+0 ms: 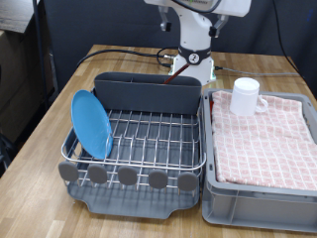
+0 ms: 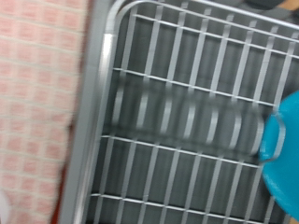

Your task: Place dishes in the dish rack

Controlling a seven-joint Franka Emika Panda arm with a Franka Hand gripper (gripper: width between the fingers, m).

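Observation:
The light-blue plate [image 1: 91,123] stands on edge in the silver wire dish rack [image 1: 149,139], at the exterior view's left side; its rim also shows in the wrist view [image 2: 283,154]. The white cup [image 1: 245,96] stands upside down on the red-and-white checked cloth [image 1: 265,139] in the grey bin. A thin reddish-brown handle, seemingly the wooden spoon [image 1: 182,77], leans at the right end of the dark grey caddy [image 1: 149,91]. The arm [image 1: 193,15] shows, high above the caddy. The gripper's fingers show at the top of the exterior view. The blurred wrist view looks down on the rack wires [image 2: 187,121].
The grey bin [image 1: 260,193] stands right of the rack, touching it. The robot base [image 1: 196,61] and black cables [image 1: 124,52] lie behind the caddy. The grey drip tray [image 1: 139,203] sticks out under the rack's front. The checked cloth shows beside the rack in the wrist view [image 2: 37,103].

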